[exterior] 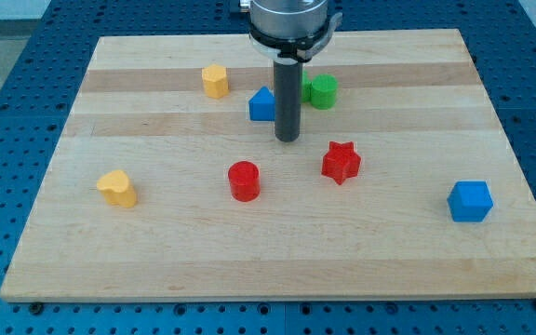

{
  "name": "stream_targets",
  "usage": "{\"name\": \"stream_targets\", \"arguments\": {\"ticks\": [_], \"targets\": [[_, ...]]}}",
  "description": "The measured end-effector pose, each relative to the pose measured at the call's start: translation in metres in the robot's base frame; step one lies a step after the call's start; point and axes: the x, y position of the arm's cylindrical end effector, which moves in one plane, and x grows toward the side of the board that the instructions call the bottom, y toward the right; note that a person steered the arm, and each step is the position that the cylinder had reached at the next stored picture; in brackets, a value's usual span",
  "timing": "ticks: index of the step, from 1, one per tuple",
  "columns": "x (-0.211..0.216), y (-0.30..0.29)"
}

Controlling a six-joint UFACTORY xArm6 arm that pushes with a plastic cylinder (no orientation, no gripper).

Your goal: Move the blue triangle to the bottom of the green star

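With the arm coming down from the view's top, my tip [288, 140] sits on the wooden board [156, 270] just to the view's right of the blue triangle [262, 104] and a bit lower, close enough that the rod looks like it's touching the triangle's right edge, though I can't be sure. No pincer on this rig at all, just a plain dark rod, so open or closed doesn't apply.

The triangle is in the upper middle of the board. Green block [322, 91] is just on the other side of the rod, to the view's right and slightly higher; it's partly hidden behind the rod and I can't really make out a star shape from here, and the rounded green one to its right is a separate cylinder in full view. So triangle and green block are near each other side by side with the rod between them, not one below the other.

Other stuff lying around: yellow block [215, 81] up to the left of the triangle, yellow heart [117, 188] way over at lower left, red cylinder [244, 180] below the triangle, red star [341, 163] down to the right of my tip, and a blue cube [470, 201] well apart near the right edge
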Motion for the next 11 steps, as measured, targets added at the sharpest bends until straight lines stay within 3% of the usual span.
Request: {"name": "stream_targets", "arguments": {"ticks": [1,2,5,6,7,8,9,10,11], "targets": [[0.001,-0.087],[-0.025,-0.120],[-0.039,-0.021],[-0.036,-0.013],[-0.006,-0.013],[-0.006,0.029],[-0.032,0.098],[-0.022,0.190],[0.041,0.254]]}}
